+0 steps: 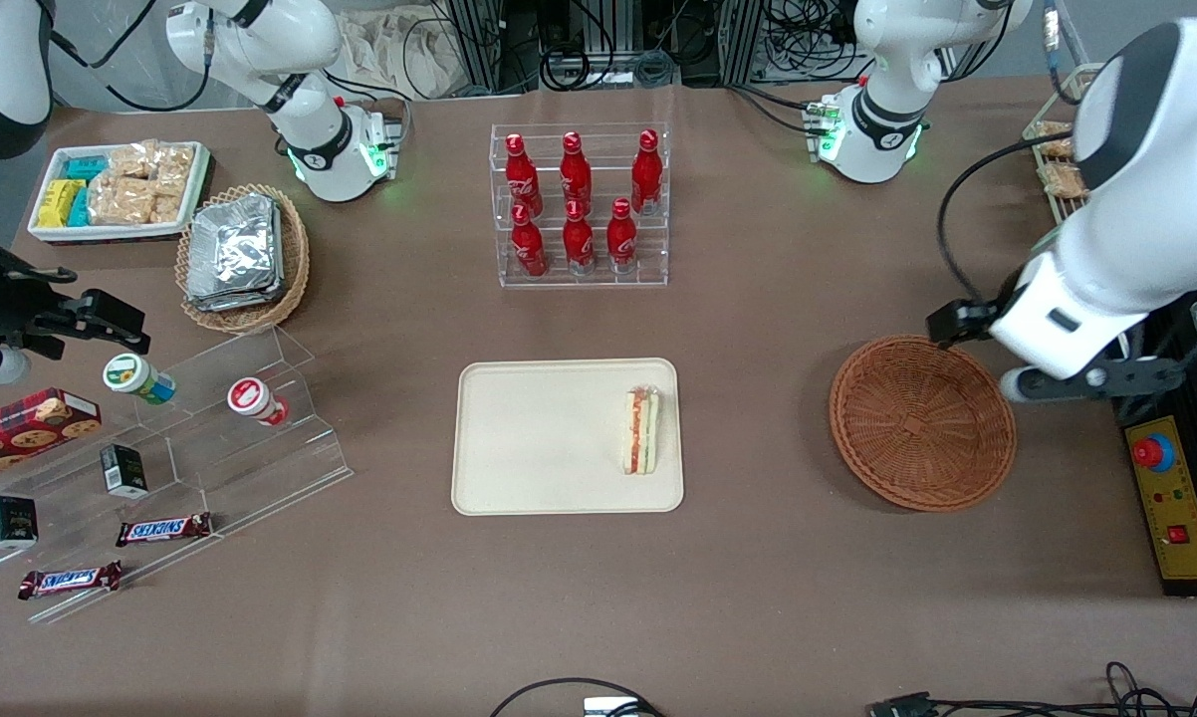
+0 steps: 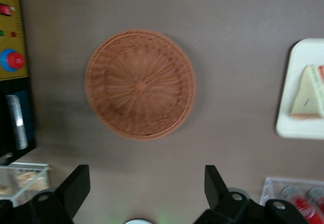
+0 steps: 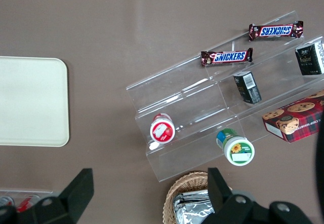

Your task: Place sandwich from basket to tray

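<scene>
The sandwich (image 1: 641, 430) lies on the cream tray (image 1: 539, 438), near the tray's edge toward the working arm, with its red and green stripes showing. It also shows in the left wrist view (image 2: 309, 98) on the tray (image 2: 298, 127). The reddish-brown wicker basket (image 1: 922, 423) sits beside the tray toward the working arm's end and holds nothing (image 2: 140, 83). My left gripper (image 1: 982, 349) hangs high above the basket's rim, away from the sandwich. In the left wrist view the gripper (image 2: 147, 183) is open wide with nothing between its fingers.
A clear rack of red bottles (image 1: 579, 204) stands farther from the front camera than the tray. A control box with a red button (image 1: 1176, 498) lies beside the basket. Toward the parked arm's end are a clear stepped shelf with snacks (image 1: 160, 468), a tan basket of foil packs (image 1: 243, 257) and a white bin (image 1: 120, 189).
</scene>
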